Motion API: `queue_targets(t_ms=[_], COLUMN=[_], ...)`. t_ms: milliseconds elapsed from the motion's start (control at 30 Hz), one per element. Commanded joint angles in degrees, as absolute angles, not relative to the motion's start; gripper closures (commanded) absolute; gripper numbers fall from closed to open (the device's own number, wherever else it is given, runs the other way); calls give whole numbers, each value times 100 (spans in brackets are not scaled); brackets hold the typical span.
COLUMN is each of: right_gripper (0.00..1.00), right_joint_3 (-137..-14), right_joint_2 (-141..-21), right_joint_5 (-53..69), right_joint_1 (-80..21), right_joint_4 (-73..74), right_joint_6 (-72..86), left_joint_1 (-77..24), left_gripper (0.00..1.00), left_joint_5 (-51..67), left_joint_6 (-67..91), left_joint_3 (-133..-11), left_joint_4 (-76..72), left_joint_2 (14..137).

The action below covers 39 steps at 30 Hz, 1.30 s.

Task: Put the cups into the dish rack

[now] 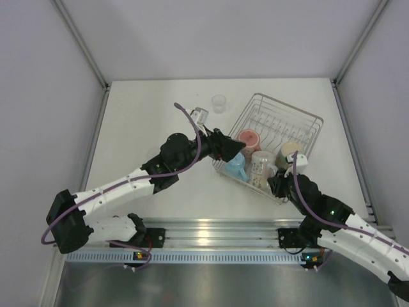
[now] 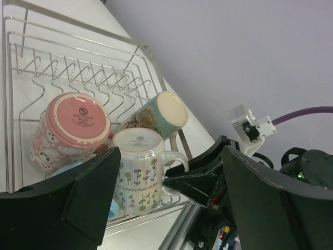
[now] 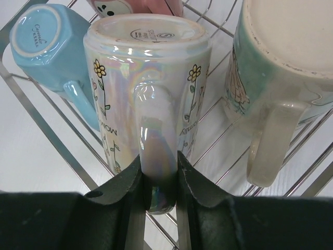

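The dish rack (image 1: 281, 102) holds several cups upside down: a pink cup (image 1: 248, 139), a light blue cup (image 1: 236, 165), a cream flowered mug (image 1: 259, 164) and a teal-and-cream mug (image 1: 288, 151). My right gripper (image 3: 158, 172) is shut on the flowered mug's handle (image 3: 156, 130) at the rack's near edge. Over the rack's left corner, my left gripper (image 1: 233, 150) is open beside the blue cup and holds nothing. A small clear glass (image 1: 219, 102) stands on the table, left of the rack's far end.
The plate slots (image 2: 78, 73) fill the rack's far half. Grey walls close off the table on the left, right and back. A metal rail (image 1: 211, 230) runs along the near edge between the arm bases.
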<state>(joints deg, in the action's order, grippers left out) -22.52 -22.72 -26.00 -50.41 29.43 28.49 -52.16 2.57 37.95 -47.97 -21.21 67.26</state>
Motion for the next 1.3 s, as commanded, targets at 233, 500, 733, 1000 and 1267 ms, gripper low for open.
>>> queue_targets(t_ms=[233,500,733,1000,1267], right_gripper=[100,100,100,99,89], right_joint_3=[-2347,-2382,-2426,-2505,-2575], right_joint_2=[-2162,-2390,-2540,-2707,-2813], right_joint_5=[-2856,-2970,-3146,-3296,-3436], right_joint_1=[-5344,-5528,-5730,-5897,-5977], right_joint_4=[2136,2109,2144,2232,2373], right_joint_6=[2602,2619,2654,2733,2865], left_joint_1=[-5229,-5229,-5229,-5238,-5247], left_gripper=[47,77,81,81,82], left_joint_5=[1088,1635,1521,1678,1933], left_joint_6=[3586,3393,3217,3138,3094], left_joint_3=[-5896,-7092,-7655,-7690,-7620], left_joint_4=[-1566,-634,-26,272,316], left_joint_2=[8004,9192,9799,9879,9844])
